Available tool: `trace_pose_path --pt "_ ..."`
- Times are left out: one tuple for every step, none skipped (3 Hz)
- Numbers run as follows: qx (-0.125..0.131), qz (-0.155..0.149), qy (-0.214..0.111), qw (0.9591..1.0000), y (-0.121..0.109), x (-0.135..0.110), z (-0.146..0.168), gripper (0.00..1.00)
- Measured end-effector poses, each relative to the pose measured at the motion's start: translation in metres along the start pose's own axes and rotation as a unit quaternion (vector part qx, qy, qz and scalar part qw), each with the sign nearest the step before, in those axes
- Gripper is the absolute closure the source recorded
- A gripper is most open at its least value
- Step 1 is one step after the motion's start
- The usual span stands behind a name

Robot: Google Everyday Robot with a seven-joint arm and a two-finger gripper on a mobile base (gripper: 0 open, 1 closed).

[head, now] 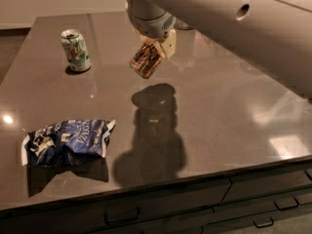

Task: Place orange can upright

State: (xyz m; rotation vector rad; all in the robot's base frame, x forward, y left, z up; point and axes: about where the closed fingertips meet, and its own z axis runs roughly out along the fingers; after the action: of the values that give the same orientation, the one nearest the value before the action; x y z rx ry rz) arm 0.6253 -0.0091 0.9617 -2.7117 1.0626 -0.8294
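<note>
Gripper: the gripper hangs in the air over the far middle of the surface, at the end of the big pale arm that comes in from the upper right.
Fingers: the fingers are clamped on the orange can, one cream pad showing on its right side.
Orange can: the orange can is held clear of the surface, tilted, with its lower end pointing down and to the left; its shadow lies on the surface just below.
Other things: a white-and-green can stands upright well to the left; a crumpled blue bag lies near the front left edge.
Step in hand: likely bringing the can down to stand on its base.
Risk, tilt: let go while leaning like this, it would probably land on its rim and tip over or roll.
Risk, height: a release this far above the surface could bounce it onto its side.
Risk, grip: round metal may slip or turn between the pads as the wrist straightens.
</note>
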Motion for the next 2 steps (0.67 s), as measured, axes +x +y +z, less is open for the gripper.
trace_pose_path --pt "0.013 -0.015 -0.005 0.9998 -0.0014 0.0051 0.0025 1.0" --pt "0.056 -0.054 -0.023 0.9967 -0.0099 0.0103 0.0053 1.0"
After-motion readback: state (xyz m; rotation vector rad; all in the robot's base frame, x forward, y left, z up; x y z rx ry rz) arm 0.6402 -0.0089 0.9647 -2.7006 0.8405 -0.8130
